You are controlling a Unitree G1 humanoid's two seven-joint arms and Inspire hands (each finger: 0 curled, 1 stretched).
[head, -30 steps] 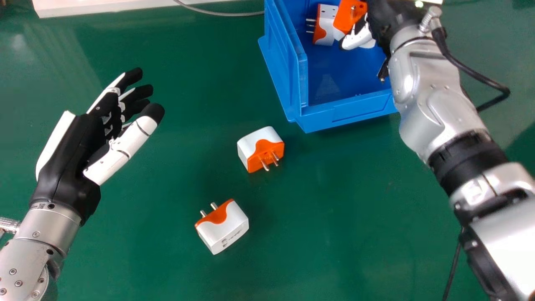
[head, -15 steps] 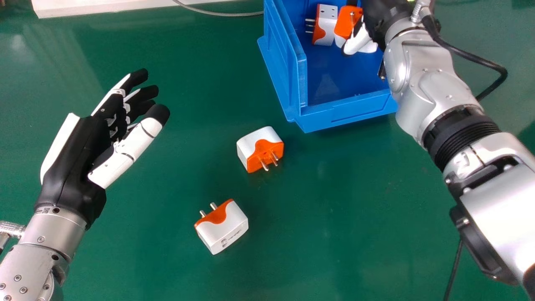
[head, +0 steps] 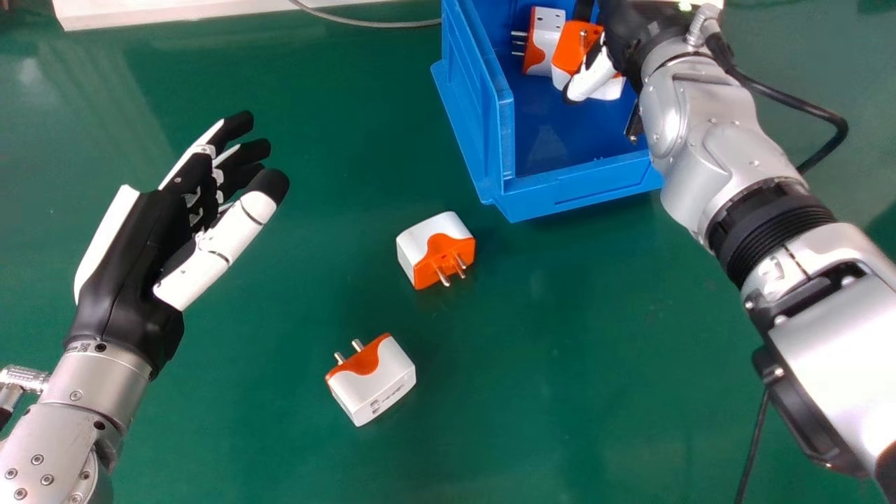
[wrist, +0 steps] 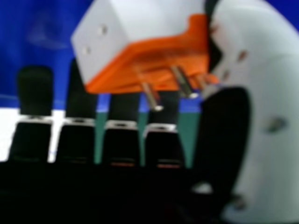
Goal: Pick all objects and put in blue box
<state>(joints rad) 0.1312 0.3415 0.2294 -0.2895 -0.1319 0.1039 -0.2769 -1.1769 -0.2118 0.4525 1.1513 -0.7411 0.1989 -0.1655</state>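
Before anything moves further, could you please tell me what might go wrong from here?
The right hand has its thumb across an adapter inside the blue box; withdrawing might drag that adapter along.
Another adapter lies right beside it, so a sideways move could shove it.
The two adapters on the table have bare prongs jutting out, which could snag fingers during a pick.
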